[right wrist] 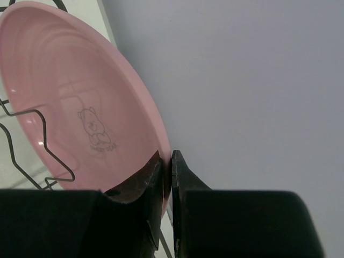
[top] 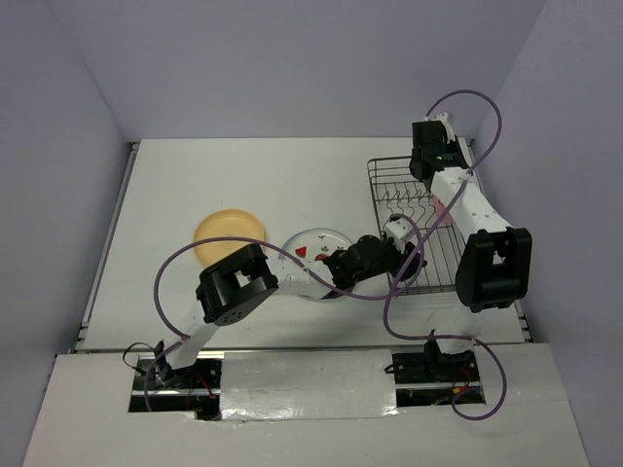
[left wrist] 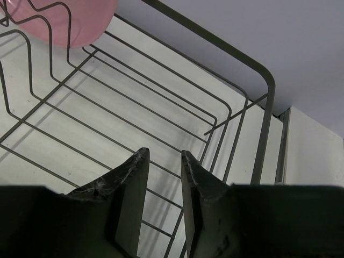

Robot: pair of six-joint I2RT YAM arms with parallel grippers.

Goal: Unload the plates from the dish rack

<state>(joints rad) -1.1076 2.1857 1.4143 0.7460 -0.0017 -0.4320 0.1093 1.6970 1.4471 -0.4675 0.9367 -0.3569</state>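
Two plates lie flat on the counter (top: 292, 175), outside the rack (top: 373, 199): yellow plate (top: 229, 233) to the left, white plate (top: 313, 243) with red marks near it on the right, not touching, its near edge hidden under the left arm (top: 292, 277). Third plate, the pink plate (right wrist: 80, 97), is in the rack, standing on edge between the wire tines toward the rack's right side; a small bear drawing shows on its face. Right claw (right wrist: 165, 156) is pinched onto the pink plate's rim, one finger on each face, almost no gap. Left claw (left wrist: 164, 156) reaches over the near part of the rack, jaws partly apart, nothing between them, bare rack wires below; the pink plate's edge shows at the upper left of its wrist view
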